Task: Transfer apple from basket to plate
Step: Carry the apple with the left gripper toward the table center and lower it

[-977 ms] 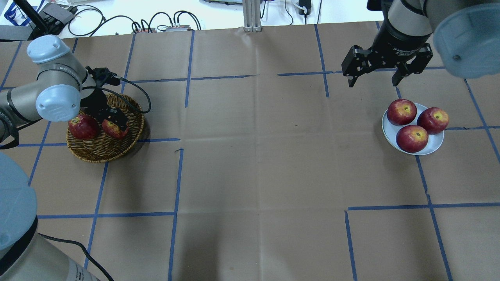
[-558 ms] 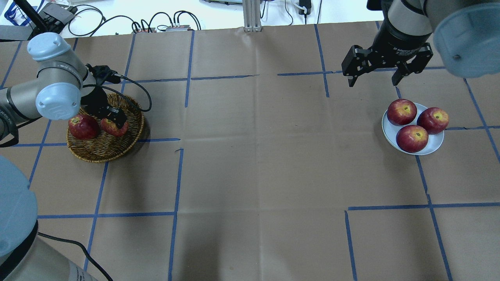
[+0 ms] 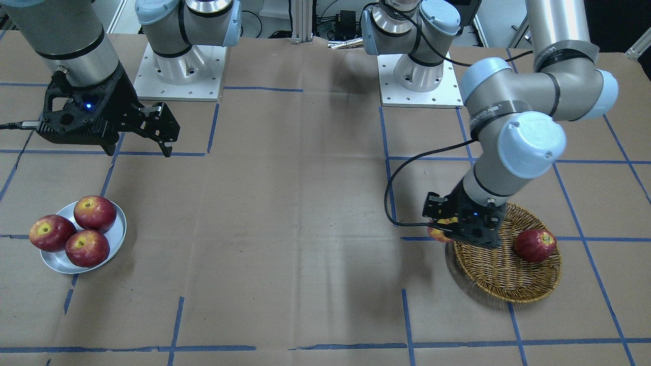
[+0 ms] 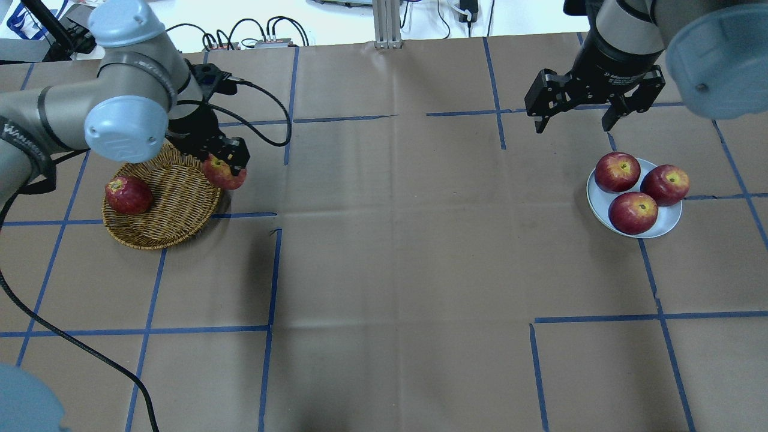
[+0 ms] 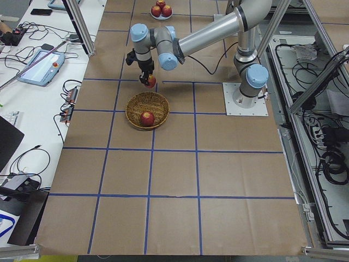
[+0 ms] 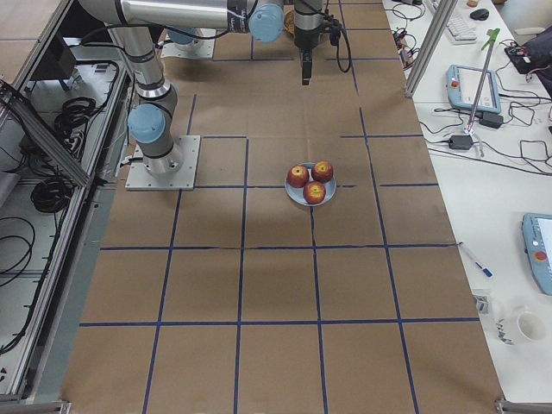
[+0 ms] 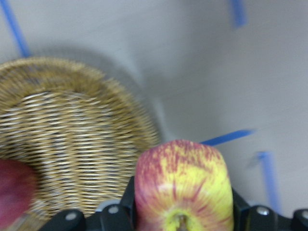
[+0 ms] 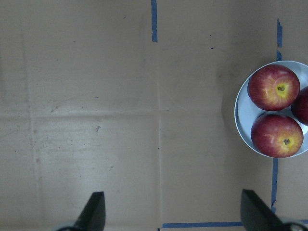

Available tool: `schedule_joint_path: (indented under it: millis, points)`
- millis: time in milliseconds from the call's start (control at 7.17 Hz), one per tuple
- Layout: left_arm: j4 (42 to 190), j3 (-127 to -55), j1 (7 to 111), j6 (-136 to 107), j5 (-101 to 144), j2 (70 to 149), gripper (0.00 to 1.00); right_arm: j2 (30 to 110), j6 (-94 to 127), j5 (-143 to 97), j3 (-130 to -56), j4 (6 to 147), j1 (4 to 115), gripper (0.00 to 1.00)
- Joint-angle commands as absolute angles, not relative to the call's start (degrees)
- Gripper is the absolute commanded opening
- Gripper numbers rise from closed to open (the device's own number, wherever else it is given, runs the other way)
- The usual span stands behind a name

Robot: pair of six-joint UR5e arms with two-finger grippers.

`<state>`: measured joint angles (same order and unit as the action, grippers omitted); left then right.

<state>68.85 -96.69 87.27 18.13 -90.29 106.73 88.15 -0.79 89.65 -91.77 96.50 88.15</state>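
At the basket [image 4: 157, 239] rim, the left gripper [image 4: 224, 168] clamps the half-hidden apple [image 7: 182, 185]; the right gripper [image 4: 573, 128] gapes.

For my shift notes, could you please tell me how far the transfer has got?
Done: the left pincer grips the red-and-yellow streaked apple, clear of the round wicker basket. In hand: the carry. Left: crossing to the round pale blue-white plate and releasing there.

A robotics lab is indicated: a paper-covered table [image 5: 174, 180] is gridded with blue tape [image 4: 270, 270], metal mounting plates [image 3: 147, 86] are bolted onto it, and teach pendants [image 5: 39, 63] and cables [image 5: 331, 164] are laid beside it.
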Motion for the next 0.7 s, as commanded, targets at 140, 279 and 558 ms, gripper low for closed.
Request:
schedule_joint_path:
  millis: [140,279,558]
  points:
    - [67.42,-95.28,102.70,-1.99,-88.07,110.89,0.33,88.07,-0.88,89.65,-91.85,96.50,88.15,1.00]
    - [64.11,-93.36,105.88,-4.81,-87.98,115.44,0.33,88.07,-0.88,89.65,-91.85,96.50,88.15,1.00]
    - [63.02,-87.65,110.46,-7.99,-87.89,122.58,0.33,88.07,-0.88,89.74,-92.02,96.50,88.15,1.00]
